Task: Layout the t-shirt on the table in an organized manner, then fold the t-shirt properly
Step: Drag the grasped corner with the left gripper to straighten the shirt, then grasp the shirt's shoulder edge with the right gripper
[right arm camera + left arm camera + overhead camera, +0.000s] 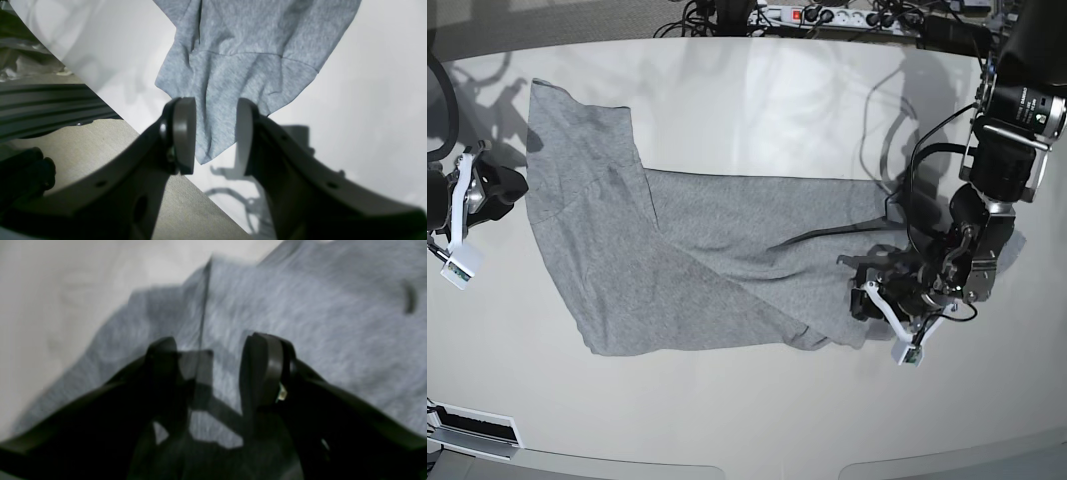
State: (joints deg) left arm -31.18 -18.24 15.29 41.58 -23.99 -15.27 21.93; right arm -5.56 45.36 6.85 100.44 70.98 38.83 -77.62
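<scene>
Hovering right by the t-shirt [717,270], your left gripper [208,370] stands partway open, gripping nothing; your right gripper [217,136] is partway open, empty.

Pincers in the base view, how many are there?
2. The left pincer is at the right, over the t-shirt; the right pincer is at the left, beside the shirt's upper end.

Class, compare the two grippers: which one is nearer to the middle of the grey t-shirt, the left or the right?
Left. The left gripper is low over one end of the t-shirt, while the right gripper hangs beyond its opposite end.
</scene>
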